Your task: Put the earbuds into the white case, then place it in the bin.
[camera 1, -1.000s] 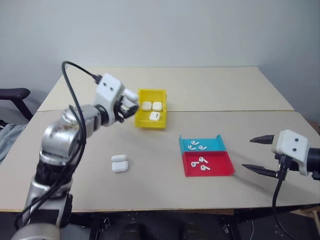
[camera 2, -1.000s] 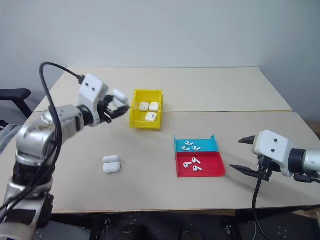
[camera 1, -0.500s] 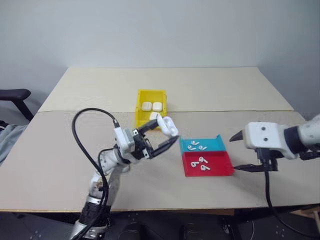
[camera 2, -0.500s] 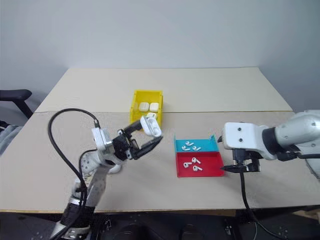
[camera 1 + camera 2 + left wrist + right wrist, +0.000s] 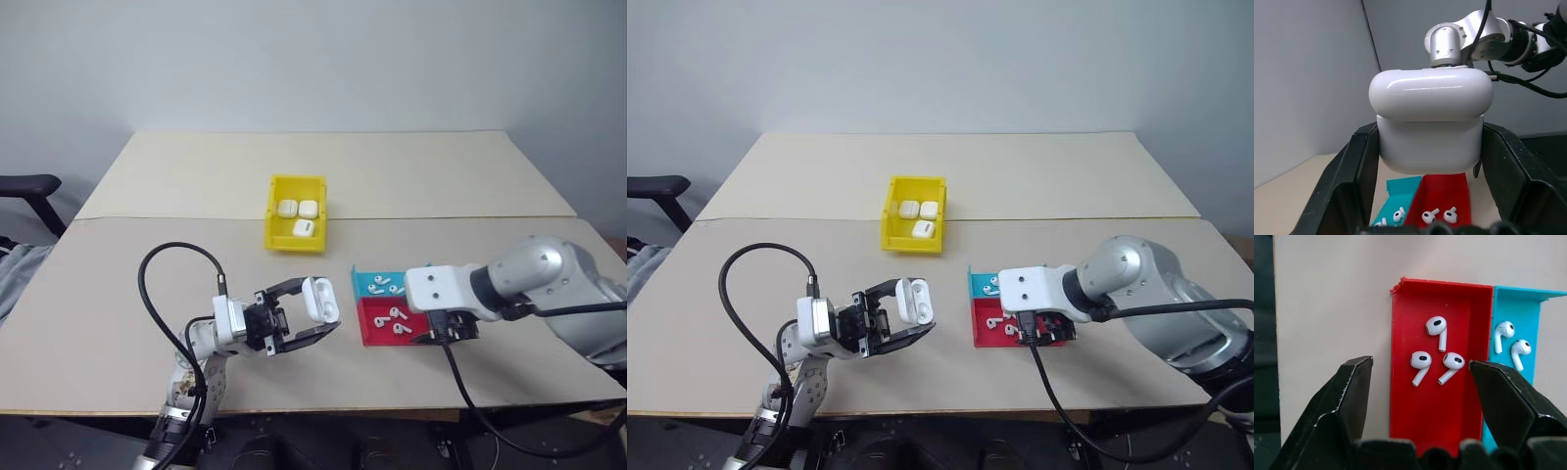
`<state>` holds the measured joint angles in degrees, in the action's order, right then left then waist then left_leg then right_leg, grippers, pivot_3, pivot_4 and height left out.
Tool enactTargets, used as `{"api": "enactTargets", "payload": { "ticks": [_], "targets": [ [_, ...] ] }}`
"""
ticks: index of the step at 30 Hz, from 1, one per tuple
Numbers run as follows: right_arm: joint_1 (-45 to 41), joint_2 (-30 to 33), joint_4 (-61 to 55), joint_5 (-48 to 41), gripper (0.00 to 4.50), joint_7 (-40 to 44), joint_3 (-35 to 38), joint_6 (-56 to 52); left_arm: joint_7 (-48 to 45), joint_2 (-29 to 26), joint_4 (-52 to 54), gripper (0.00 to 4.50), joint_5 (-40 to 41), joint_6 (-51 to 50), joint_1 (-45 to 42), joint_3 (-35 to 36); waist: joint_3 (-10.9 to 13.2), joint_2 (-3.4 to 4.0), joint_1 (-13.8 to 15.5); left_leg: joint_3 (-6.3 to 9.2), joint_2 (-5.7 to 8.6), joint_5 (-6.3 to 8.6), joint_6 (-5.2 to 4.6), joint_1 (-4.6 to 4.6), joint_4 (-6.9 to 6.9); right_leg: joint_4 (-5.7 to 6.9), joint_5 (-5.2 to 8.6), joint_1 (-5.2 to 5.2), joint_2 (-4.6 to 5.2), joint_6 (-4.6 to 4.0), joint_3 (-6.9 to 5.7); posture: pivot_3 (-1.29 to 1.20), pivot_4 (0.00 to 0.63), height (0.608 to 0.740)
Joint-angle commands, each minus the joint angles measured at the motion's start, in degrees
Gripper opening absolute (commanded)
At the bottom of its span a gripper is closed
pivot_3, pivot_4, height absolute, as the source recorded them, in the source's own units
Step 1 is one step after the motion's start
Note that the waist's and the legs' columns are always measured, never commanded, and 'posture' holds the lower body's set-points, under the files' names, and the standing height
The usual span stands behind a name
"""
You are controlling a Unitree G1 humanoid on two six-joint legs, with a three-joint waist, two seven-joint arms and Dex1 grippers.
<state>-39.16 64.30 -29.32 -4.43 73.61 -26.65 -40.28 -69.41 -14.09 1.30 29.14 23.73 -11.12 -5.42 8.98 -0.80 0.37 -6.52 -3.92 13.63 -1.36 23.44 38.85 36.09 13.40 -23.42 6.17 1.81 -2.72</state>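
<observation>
My left gripper is shut on the white case, held above the table's front middle with the fingers pointing right. In the left wrist view the case sits squeezed between both black fingers. My right gripper hangs fingers-down over the red half of the tray. Its wrist view shows the gripper open, with three earbuds on the red floor straight below the gap. Three more earbuds lie in the blue half. The yellow bin stands beyond, in the middle of the table.
Three closed white cases lie inside the bin. The red and blue tray sits right of centre, just right of the held case. A seam runs across the tabletop under the bin. A black chair arm shows at far left.
My left arm brought the case from beside the bin to the front middle, turning to point right. My right gripper swung left over the red tray and tipped downward.
</observation>
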Motion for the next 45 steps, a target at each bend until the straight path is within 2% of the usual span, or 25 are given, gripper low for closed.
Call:
{"api": "enactTargets", "payload": {
  "ticks": [1, 3, 9, 11, 21, 37, 38, 45],
  "targets": [
    [-1.82, -1.06, 0.68, 2.46, 3.45, 0.8, -0.77, -0.2, 0.6, -0.03, 0.2, 2.78, -0.66, 2.6, -0.26, 0.68, 0.0, 0.0, 0.07, 0.01, 0.0, 0.0, 0.0, 0.03, 0.0, 0.0, 0.0, -0.02, 0.0, 0.0, 0.0, 0.0, 0.15, 0.74],
    [-2.1, -2.22, 1.75, 3.85, 3.05, 0.68, -1.99, -0.27, 1.5, -0.35, 0.66, 2.78, -1.13, 2.52, -0.01, 0.8, 0.0, 0.0, 0.08, 0.0, 0.01, 0.0, 0.0, 0.06, 0.01, -0.02, 0.0, -0.02, 0.0, 0.0, 0.0, 0.0, 0.15, 0.74],
    [-1.96, -4.38, 5.08, 8.11, 3.05, 1.64, -5.5, 0.49, 2.99, -0.96, 1.14, 2.78, -1.97, 2.91, 0.93, 0.84, 0.0, 0.01, 0.03, -0.03, 0.0, 0.0, 0.0, 0.06, 0.0, 0.0, 0.0, -0.05, 0.0, 0.0, -0.01, 0.0, 0.15, 0.74],
    [-2.04, -5.24, 5.92, 8.77, 2.49, 1.56, -5.76, 0.44, 3.38, -1.32, 1.34, 2.78, -2.37, 2.77, 1.23, 0.68, 0.0, 0.01, 0.01, -0.03, 0.0, 0.0, 0.0, 0.07, 0.0, 0.0, 0.0, -0.06, 0.0, 0.0, -0.01, 0.0, 0.15, 0.74],
    [-1.35, -8.95, 10.38, 11.92, 2.49, 0.37, -5.74, -0.2, 5.93, -2.05, 2.85, 2.78, -3.64, 2.28, 1.86, -0.4, 0.0, 0.01, 0.03, -0.08, 0.0, 0.0, 0.0, 0.08, 0.0, 0.0, 0.0, -0.07, 0.0, 0.0, -0.03, 0.0, 0.15, 0.74],
    [-1.16, -10.31, 12.8, 13.3, 2.49, 2.75, -6.13, -0.58, 9.62, -3.72, 5.22, 2.78, -5.06, -0.22, 3.27, -1.45, -0.01, 0.01, -0.02, -0.09, -0.01, 0.0, 0.0, 0.12, -0.03, 0.0, 0.0, -0.12, 0.0, -0.01, -0.03, 0.0, 0.15, 0.74],
    [-1.1, -10.45, 13.0, 13.57, 2.12, 2.51, -6.14, -0.61, 9.83, -3.8, 5.29, 2.78, -5.2, -0.34, 3.28, -1.5, -0.01, 0.01, -0.01, -0.09, -0.01, 0.0, 0.0, 0.14, -0.03, 0.0, 0.0, -0.14, 0.0, -0.01, -0.03, 0.0, 0.15, 0.74],
    [-0.73, -11.11, 14.04, 14.97, 2.12, 1.92, -6.04, -0.47, 11.0, -4.39, 5.73, 2.78, -6.0, -1.0, 3.44, -1.79, -0.01, 0.01, 0.0, -0.13, -0.01, 0.0, 0.0, 0.3, -0.02, 0.02, -0.01, -0.28, 0.0, -0.01, -0.04, 0.0, 0.15, 0.74]
  ]
}}
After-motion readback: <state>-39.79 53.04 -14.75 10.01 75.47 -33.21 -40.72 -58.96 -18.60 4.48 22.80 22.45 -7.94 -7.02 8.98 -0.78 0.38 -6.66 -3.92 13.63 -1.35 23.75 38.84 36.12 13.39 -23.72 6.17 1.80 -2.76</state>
